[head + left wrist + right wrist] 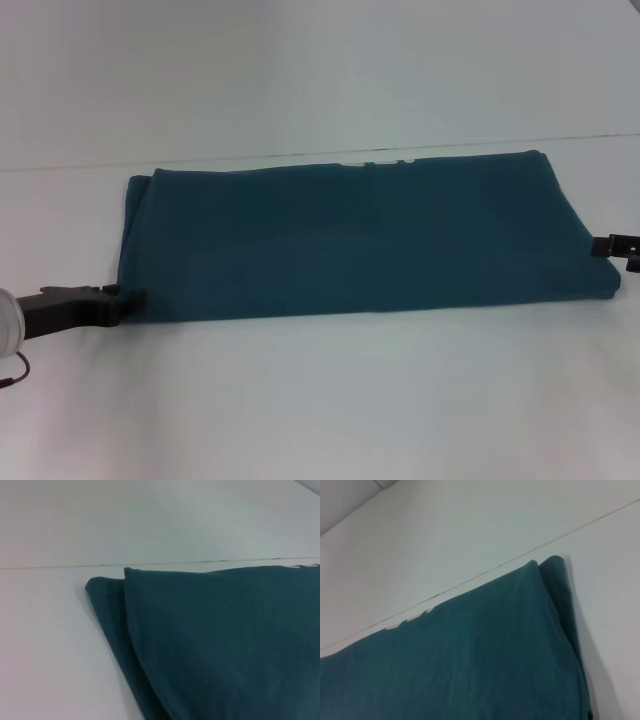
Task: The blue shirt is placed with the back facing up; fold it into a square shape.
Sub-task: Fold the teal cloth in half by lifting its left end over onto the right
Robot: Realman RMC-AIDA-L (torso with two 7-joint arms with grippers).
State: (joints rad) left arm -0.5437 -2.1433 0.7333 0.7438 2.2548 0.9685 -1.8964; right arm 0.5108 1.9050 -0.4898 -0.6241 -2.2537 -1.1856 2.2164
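The blue shirt (350, 235) lies on the white table as a long folded band running left to right, plain side up. A sliver of white lettering (375, 162) peeks out along its far edge. My left gripper (122, 297) sits low at the band's front left corner, touching the cloth. My right gripper (600, 245) is at the band's right end, mostly cut off by the picture's border. The left wrist view shows the shirt (225, 640) with two stacked layers at its left end. The right wrist view shows the shirt (470, 660) and its far right corner.
The white table (320, 400) stretches bare in front of the shirt. A thin seam (300, 152) runs just behind the shirt's far edge, where two sections of the tabletop meet.
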